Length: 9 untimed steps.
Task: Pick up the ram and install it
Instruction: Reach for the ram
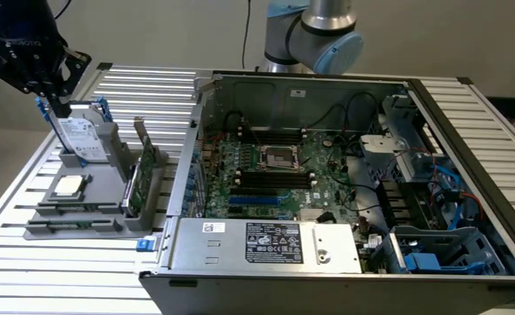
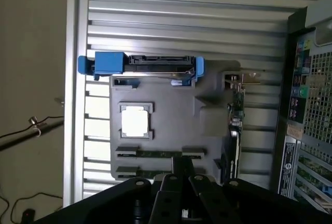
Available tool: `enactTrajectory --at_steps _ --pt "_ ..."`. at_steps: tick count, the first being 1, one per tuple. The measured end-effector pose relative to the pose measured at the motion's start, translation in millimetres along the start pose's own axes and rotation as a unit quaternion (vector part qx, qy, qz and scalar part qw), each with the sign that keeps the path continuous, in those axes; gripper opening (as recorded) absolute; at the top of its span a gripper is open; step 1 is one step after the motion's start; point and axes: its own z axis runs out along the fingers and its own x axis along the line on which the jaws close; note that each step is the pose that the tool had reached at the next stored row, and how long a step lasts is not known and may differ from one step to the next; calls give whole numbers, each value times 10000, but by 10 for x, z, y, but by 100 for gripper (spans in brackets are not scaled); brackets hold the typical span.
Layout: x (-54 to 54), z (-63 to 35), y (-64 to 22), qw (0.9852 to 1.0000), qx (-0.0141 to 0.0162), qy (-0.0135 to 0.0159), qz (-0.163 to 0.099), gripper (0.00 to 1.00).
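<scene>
Right, the gripper [image 1: 60, 108] hangs clenched on nothing above the grey holder [image 1: 108, 220] on the table [image 1: 29, 275]. The ram [image 2: 155, 153] lies below the gripper, seated in a holder slot, with its long axis parallel to the hard drive [image 2: 140, 66]. The same holder carries a CPU [image 2: 136, 120] between ram and drive, and a card [image 1: 144, 172] upright beyond them. The open case [image 1: 467, 131] stands farther from the gripper.
</scene>
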Motion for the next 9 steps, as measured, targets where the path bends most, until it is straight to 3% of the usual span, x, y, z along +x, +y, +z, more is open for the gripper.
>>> enactTrajectory --at_steps 2,3,4,6,9 --pt "0 0 0 9999 152 6 -61 11" --pt "0 0 0 9997 214 8 -90 11" --pt "0 0 0 9996 255 9 -117 11" --pt "2 0 -6 9995 283 8 -161 11" --pt "22 7 -24 9994 284 6 -189 11"
